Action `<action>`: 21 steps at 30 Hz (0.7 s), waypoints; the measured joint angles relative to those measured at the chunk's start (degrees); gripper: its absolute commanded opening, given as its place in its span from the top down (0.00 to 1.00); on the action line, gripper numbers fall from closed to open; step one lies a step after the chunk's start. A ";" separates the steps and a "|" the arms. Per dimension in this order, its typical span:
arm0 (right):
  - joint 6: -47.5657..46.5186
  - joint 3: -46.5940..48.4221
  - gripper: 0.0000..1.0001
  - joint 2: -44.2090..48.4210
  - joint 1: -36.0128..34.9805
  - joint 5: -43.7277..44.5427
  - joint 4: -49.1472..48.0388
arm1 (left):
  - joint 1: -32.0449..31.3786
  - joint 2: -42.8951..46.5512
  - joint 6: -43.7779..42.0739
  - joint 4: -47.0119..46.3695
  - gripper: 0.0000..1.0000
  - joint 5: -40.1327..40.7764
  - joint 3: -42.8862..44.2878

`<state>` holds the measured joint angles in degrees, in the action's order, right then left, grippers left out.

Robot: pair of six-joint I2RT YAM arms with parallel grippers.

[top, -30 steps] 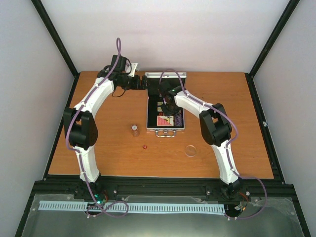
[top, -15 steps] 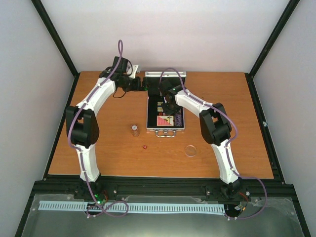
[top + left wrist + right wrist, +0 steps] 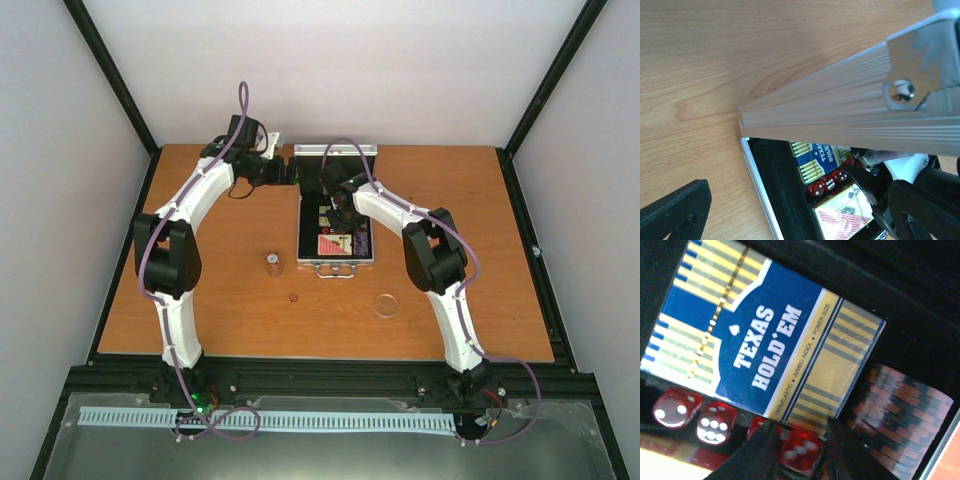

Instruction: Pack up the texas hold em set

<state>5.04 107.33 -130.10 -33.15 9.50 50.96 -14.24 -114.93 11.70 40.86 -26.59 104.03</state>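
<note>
The left tool (image 3: 287, 172), spread, is edged nearer the lid (image 3: 840, 107); the right tool is opening around dice in the case, so packing is unfinished

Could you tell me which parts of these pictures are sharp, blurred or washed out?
Left wrist view: the case lid glares white at its right end. Right wrist view: card box lettering is sharp, the hand around a die blurs. Top view: evenly lit.

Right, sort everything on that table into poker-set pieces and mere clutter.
Job: silver aluminium case with black lining; blue Texas Hold'em card deck; red-patterned card deck; red translucent dice; striped chip stack inside; loose chip stack; lone red die; clear round disc.
Just there: wooden table; black frame rail.
</note>
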 measured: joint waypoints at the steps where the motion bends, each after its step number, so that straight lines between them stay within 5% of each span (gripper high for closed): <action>1: -0.17 0.00 0.64 -0.20 0.00 -0.07 -0.37 | 0.04 0.00 0.00 0.00 0.00 0.00 0.00; 9: -0.59 0.00 0.56 -0.20 -0.26 -0.44 -1.31 | 0.17 0.00 0.00 0.00 0.00 -0.02 0.02; 21: -1.07 -0.11 0.24 3.08 -0.26 -2.99 0.26 | 0.17 0.00 0.00 0.00 0.00 -0.02 0.02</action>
<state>3.97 107.22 -127.02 -33.41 6.50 51.22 -14.06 -114.93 11.70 40.86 -26.61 104.05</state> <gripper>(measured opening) 0.717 0.998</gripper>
